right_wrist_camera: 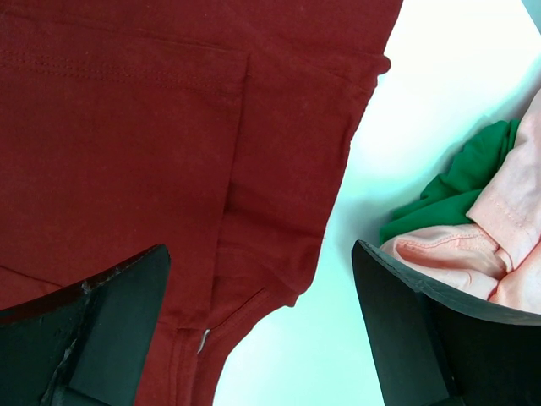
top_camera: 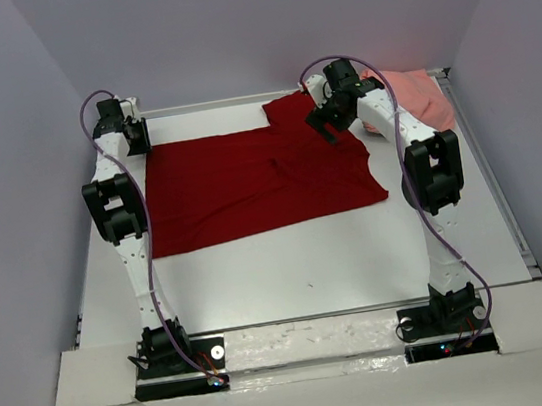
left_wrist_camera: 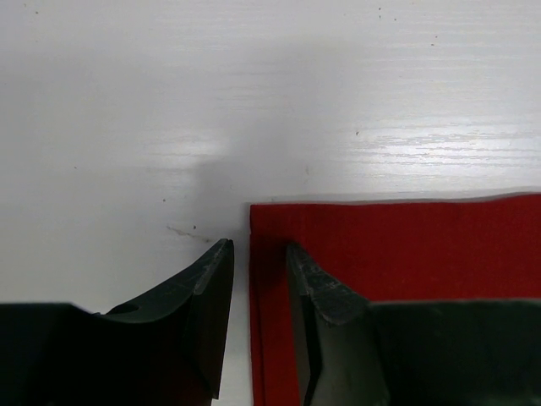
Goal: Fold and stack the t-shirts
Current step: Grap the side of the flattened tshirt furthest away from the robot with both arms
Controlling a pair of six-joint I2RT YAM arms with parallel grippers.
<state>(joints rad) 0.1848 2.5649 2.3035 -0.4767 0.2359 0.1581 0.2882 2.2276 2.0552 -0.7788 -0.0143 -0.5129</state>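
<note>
Standing narrow, my left gripper (left_wrist_camera: 258, 249) straddles a corner edge of the red shirt (left_wrist_camera: 406, 254); my right gripper (right_wrist_camera: 260, 252) gapes wide over its sleeve. It lies spread on the bench (top_camera: 291, 271), with the pink shirt (right_wrist_camera: 448, 249) and green cloth (right_wrist_camera: 461, 178) bunched at the far right.

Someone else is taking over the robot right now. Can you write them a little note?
Left gripper: jaws partly open astride the dark red shirt's far-left corner edge, not clamped.
Right gripper: wide open, above that shirt's sleeve, holding nothing.
Pink shirt and green fabric: bunched at the table's far right corner.
Done: red shirt spread flat.
Left: fold it, fold the others, stack.
</note>
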